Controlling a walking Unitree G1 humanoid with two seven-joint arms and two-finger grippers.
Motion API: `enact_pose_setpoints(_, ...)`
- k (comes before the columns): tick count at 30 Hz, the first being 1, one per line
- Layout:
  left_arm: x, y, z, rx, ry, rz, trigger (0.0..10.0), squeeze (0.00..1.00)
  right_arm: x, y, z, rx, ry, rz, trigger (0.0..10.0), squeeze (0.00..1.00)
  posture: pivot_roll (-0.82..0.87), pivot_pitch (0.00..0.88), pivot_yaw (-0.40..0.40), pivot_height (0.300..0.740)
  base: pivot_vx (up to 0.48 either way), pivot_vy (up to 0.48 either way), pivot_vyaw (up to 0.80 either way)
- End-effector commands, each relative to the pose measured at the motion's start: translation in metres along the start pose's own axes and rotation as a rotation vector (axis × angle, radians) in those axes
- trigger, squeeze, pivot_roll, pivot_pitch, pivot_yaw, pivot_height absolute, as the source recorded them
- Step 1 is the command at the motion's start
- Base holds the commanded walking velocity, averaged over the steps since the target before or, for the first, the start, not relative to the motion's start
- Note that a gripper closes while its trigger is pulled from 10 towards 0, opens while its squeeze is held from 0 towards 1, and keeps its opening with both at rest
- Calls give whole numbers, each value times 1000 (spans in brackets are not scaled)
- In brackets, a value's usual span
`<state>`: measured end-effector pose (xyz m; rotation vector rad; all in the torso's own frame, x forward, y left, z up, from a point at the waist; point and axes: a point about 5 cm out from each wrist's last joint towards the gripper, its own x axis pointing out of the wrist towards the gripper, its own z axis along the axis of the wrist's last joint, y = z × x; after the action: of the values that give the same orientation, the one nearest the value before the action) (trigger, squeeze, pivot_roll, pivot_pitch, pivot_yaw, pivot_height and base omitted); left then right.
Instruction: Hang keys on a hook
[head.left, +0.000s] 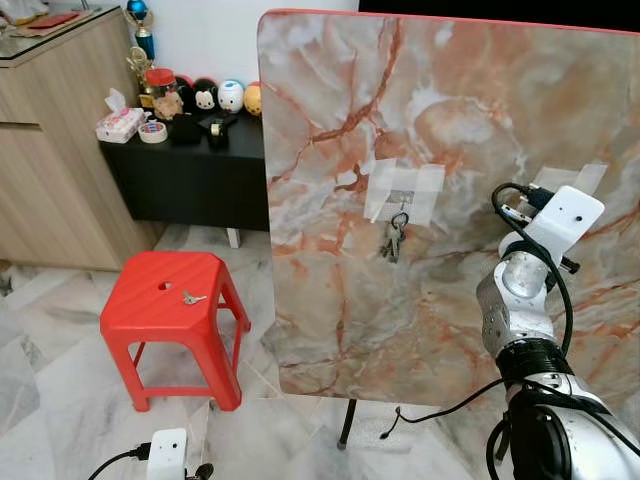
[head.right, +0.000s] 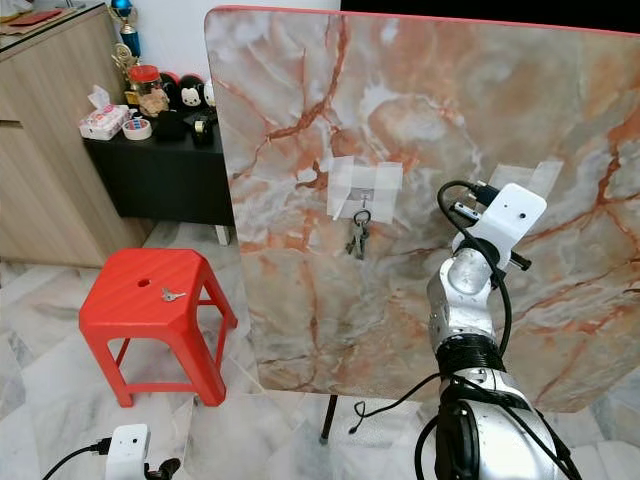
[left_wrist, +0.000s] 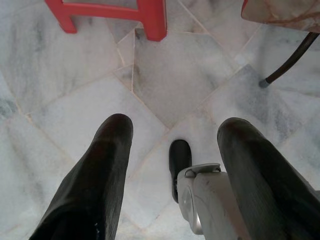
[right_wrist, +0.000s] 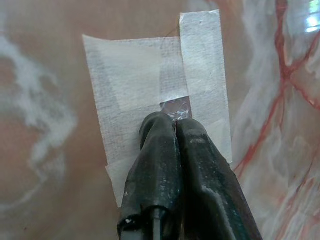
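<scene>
A bunch of keys (head.left: 394, 238) hangs from a hook under a white tape patch (head.left: 404, 192) in the middle of the upright marble-patterned board (head.left: 330, 120). A single small key (head.left: 192, 297) lies on the red stool (head.left: 150, 300). My right arm (head.left: 520, 300) is raised to a second tape patch (head.left: 580, 177) further right on the board. In the right wrist view my right gripper (right_wrist: 175, 122) is shut, its tips touching a small shiny hook (right_wrist: 176, 107) in that tape (right_wrist: 130, 65). Low down, my left gripper (left_wrist: 176, 125) hangs open over the floor.
A black low table (head.left: 190, 170) with toys and jars stands behind the stool, beside a wooden cabinet (head.left: 50, 150). The board rests on a thin dark leg (head.left: 347, 425). A black cable (head.left: 440, 405) trails over the marble floor (head.left: 60, 400).
</scene>
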<state>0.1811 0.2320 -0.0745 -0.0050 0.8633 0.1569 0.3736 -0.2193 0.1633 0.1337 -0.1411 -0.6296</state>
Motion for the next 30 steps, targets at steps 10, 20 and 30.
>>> enact_pose_setpoints(10, 0, -2, -4, 17, 18, -4, 10000, 0, -2, 9, 2, 8, -19, 70, 10000, 1000, 3, 0, -59, 740, 0, 0, 0)
enact_pose_setpoints(20, 0, -2, -4, 15, 16, -4, 10000, 0, -11, 17, 7, -18, -106, 163, 10000, 1000, 0, 0, -57, 740, 0, 0, 0)
enact_pose_setpoints(30, 0, -2, -3, 14, 11, -3, 10000, 0, -36, 15, -2, -93, -207, 325, 10000, 0, 1, 0, -61, 740, 0, 0, 0)
